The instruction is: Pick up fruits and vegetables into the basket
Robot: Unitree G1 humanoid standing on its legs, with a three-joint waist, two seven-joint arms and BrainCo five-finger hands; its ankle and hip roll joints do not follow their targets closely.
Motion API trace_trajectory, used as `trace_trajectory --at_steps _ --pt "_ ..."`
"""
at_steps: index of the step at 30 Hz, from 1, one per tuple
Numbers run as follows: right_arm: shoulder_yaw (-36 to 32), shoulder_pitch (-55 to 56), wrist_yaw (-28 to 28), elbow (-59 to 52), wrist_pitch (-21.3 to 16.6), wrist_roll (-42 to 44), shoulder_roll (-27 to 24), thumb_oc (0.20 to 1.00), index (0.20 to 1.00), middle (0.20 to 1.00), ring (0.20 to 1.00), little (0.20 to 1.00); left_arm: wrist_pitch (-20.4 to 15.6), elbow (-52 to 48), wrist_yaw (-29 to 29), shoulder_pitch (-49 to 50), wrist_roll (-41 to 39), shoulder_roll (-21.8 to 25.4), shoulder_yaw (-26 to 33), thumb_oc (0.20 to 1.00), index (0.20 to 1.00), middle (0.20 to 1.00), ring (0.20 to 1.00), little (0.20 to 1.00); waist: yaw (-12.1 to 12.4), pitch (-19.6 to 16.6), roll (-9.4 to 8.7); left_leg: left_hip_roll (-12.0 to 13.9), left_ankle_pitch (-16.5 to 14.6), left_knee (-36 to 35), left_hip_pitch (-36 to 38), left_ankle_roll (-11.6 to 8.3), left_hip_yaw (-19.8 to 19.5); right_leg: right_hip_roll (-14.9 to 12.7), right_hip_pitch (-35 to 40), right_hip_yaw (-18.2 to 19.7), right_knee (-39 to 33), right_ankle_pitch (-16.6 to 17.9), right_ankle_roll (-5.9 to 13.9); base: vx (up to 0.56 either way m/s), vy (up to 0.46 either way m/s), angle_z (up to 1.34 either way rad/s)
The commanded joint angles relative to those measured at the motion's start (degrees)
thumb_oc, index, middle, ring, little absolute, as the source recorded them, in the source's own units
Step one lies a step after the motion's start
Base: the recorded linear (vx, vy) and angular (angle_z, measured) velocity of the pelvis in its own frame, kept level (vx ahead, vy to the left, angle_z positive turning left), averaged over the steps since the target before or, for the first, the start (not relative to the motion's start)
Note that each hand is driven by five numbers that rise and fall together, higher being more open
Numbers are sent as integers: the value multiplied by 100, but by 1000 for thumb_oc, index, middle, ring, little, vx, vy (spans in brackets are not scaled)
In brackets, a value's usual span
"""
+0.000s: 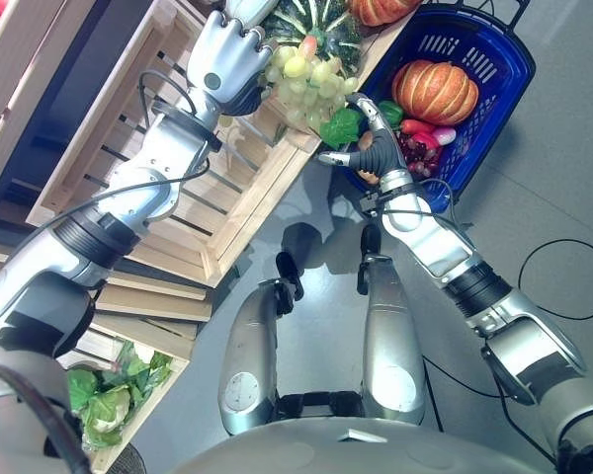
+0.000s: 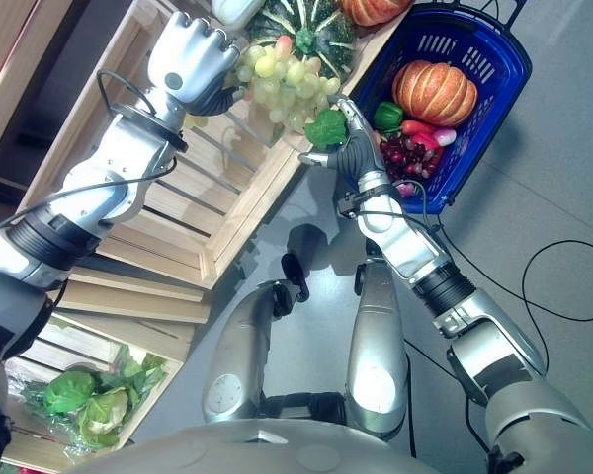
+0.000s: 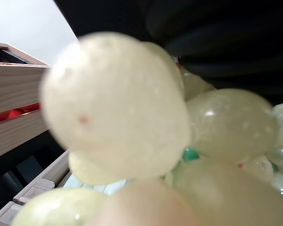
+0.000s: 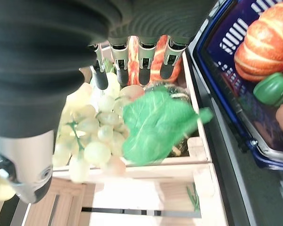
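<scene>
Though beside the blue basket (image 1: 520,77), right hand (image 1: 381,153) straight-fingered, left hand (image 1: 227,54) around grapes (image 1: 306,79).

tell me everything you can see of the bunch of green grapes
The bunch of pale green grapes looks glossy and plastic-like, with a few pinkish berries and a green leaf at its lower end. It hangs from the left robot hand over the wooden crate's corner, beside a dark green squash. The right robot hand reaches close by the leaf.
</scene>
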Motion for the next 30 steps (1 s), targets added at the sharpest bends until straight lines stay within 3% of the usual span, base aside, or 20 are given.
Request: trace_trajectory --at_steps 1,10,19,30 --pt "-205 -259 -233 -623 -113 -253 281 1000 1000 1000 1000 1000 200 -783 103 -27 149 2 670 200 200 200 200 200 0 -198 132 -208 57 -369 80 -69 -260 -167 604 -162 -306 -368 329 23 46 -4" --pt "-320 -227 -788 -851 -74 -488 427 1000 1000 1000 1000 1000 408 -822 139 278 -28 -214 799 200 200 200 200 200 -23 -198 216 -221 48 -409 179 -81 -247 -205 656 -123 -322 -381 326 8 19 -1" --pt "-21 -390 64 -897 103 -370 558 1000 1000 1000 1000 1000 234 -869 96 296 -267 -398 895 200 200 200 200 200 12 -198 299 -270 72 -450 271 -97 -281 -258 699 -107 -304 -412 317 5 23 1" --pt "353 -660 1078 -819 -13 66 738 1000 1000 1000 1000 1000 -84 -1037 -138 107 -296 -480 842 200 200 200 200 200 152 -198 228 -280 64 -403 244 -106 -366 -285 741 -187 -296 -391 316 -9 -36 3"
